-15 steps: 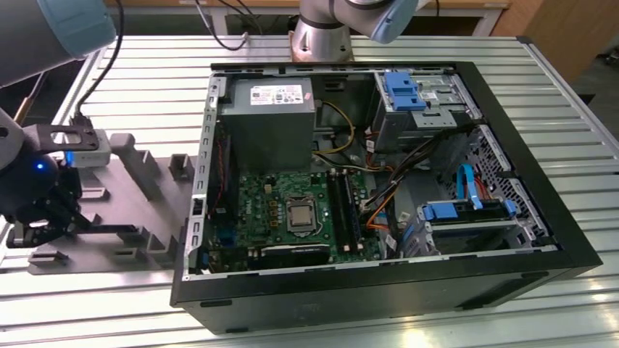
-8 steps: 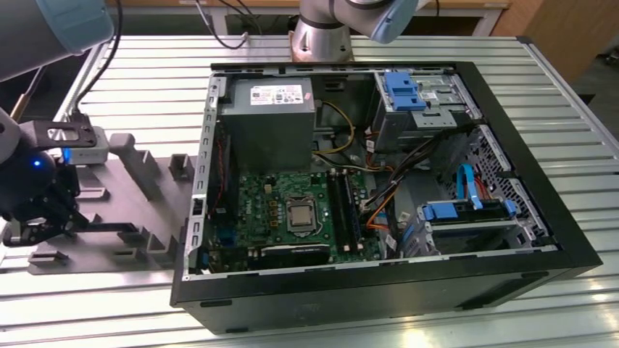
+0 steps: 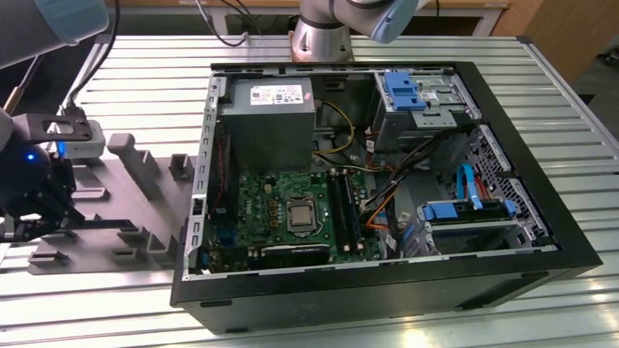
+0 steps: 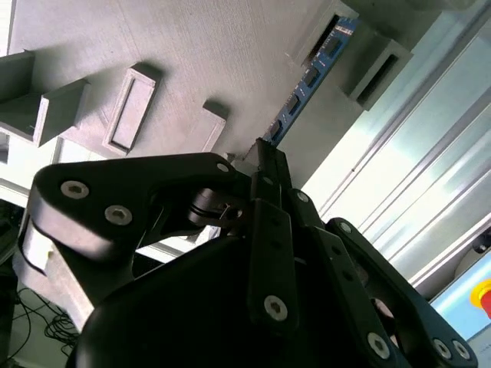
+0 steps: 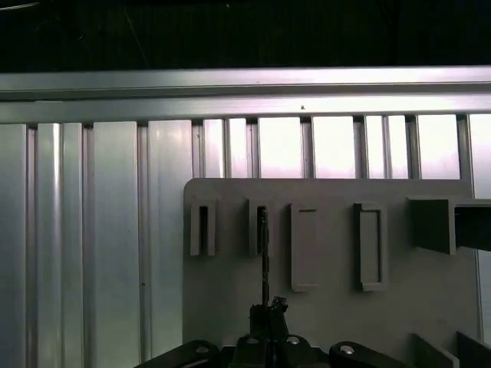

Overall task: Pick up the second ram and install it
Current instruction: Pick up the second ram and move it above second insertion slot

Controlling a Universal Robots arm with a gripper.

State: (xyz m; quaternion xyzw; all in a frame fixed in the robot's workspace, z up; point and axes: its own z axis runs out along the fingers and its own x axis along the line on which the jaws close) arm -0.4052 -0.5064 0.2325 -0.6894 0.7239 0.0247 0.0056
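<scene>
1. Black jointed links of the hand (image 4: 263, 153) sit closest to the lens in the second wrist view. Their tips are drawn together on the near end of the second ram (image 4: 308, 77).
2. Thin and flat, with a row of dark chips on a blue-green board, the second ram is held on edge just above the grey holder tray (image 4: 192, 46). Its far end hangs above a raised grey block.
3. Seen edge-on in the first wrist view, the stick is a thin dark line running from the tips out over a tray slot.
4. From the exterior view, the tray rests on a slatted metal worktop (image 3: 145, 72). Beside it is an open computer case (image 3: 387, 297), whose motherboard (image 3: 266, 210) carries long black memory slots (image 3: 341, 206).
5. Risk, as I judge it: the grip looks to be near one end only. The stick could pivot or slip between the tips, or bind against the slot walls if pushed in crooked.
6. Orange cables (image 3: 379, 206) lie close to the memory slots and could snag a tilted stick.
</scene>
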